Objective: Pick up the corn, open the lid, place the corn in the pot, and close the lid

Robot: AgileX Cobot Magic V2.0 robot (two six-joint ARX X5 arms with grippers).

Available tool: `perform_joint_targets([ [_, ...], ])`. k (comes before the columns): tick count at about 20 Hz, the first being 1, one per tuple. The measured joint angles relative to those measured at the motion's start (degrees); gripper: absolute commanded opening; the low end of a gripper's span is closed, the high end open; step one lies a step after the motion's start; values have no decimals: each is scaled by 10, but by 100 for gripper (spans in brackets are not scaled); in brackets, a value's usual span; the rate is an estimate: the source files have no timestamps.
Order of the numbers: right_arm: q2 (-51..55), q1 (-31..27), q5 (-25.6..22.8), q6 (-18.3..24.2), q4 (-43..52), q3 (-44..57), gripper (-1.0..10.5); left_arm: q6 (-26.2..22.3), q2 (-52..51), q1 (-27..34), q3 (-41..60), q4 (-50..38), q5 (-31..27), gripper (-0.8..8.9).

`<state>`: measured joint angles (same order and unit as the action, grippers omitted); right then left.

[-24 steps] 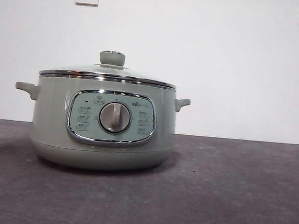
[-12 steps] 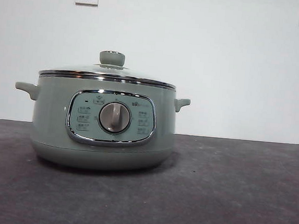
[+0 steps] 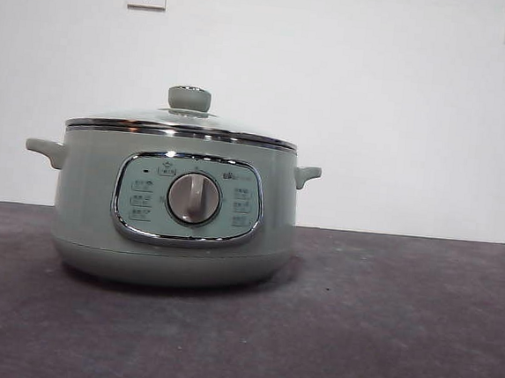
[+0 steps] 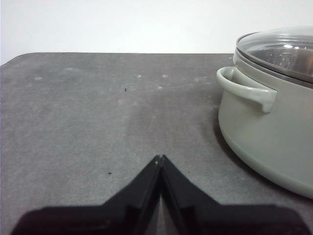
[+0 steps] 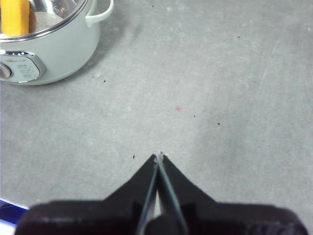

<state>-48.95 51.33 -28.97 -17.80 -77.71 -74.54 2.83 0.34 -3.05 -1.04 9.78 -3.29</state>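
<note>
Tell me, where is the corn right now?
The corn is already inside the pot, seen as a yellow piece through the glass lid in the right wrist view. The front view does not show it.

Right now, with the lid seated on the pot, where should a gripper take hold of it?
Probably by the pale green knob, coming straight down from above: it stands upright at the centre of the lid, while the glass dome is smooth and its steel rim sits flush on the pot.
</note>
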Motion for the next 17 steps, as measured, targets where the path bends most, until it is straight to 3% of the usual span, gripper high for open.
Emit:
perform_joint_targets([
  [12,0,-6,-2,0,0,0,1,-2,36,0,0,0,0,-3],
  [15,24,-82,-6,31,10,11,1,-2,43,0,0,0,0,-3],
  [17,75,-170,-8,48,97,62,1,-2,45,0,0,0,0,-3],
])
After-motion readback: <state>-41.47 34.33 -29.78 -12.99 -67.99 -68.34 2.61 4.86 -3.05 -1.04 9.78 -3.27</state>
